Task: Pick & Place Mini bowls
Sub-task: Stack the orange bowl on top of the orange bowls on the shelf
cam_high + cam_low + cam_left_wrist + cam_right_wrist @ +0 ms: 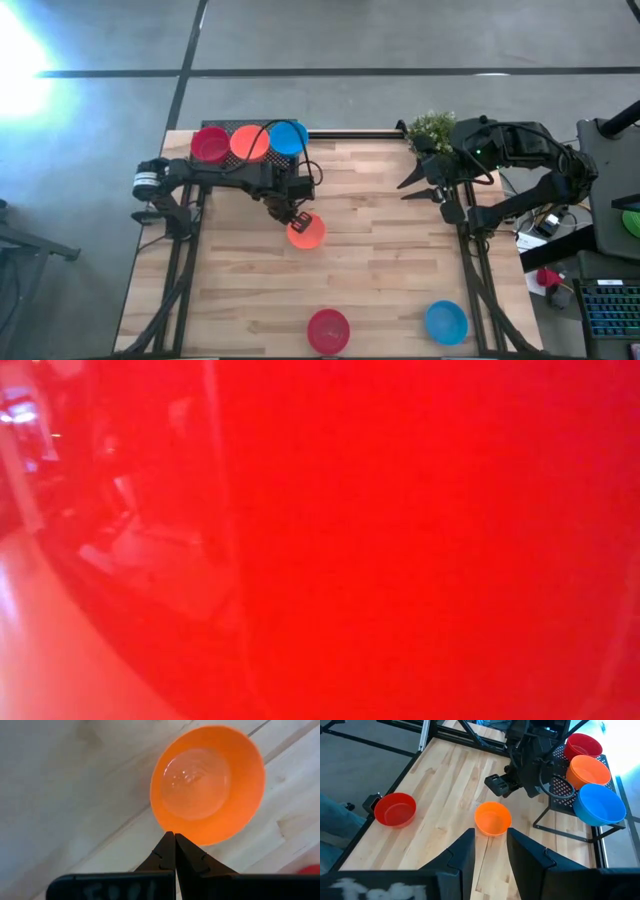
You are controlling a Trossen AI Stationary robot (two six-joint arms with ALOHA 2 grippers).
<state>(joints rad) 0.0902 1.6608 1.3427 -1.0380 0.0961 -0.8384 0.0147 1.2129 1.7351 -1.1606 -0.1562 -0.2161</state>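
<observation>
In the high view the left gripper (291, 217) sits just left of the frame's centre, directly at the upper-left rim of an orange mini bowl (306, 232) that lies on the wooden table (380, 250); its own wrist view shows the two dark fingers (167, 852) pressed together into a point, the tip at the near edge of that bowl (207, 782), and whether the tip touches the rim or pinches it cannot be told; the bowl stands upright and empty on the planks. Three more mini bowls, red (210, 145), orange (249, 143) and blue (289, 137), sit in a row at the upper left of the table, resting on a dark mesh rack (563, 787) as the right wrist view shows. A red mini bowl (328, 330) lies at the bottom centre of the high view and a blue one (446, 322) at the bottom right, well apart from each other. The right gripper (428, 182) hangs at the table's upper right edge, beside a small green plant (431, 128); its fingers (465, 852) stand partly apart with nothing between them. The low view is filled by a red surface right against the lens.
</observation>
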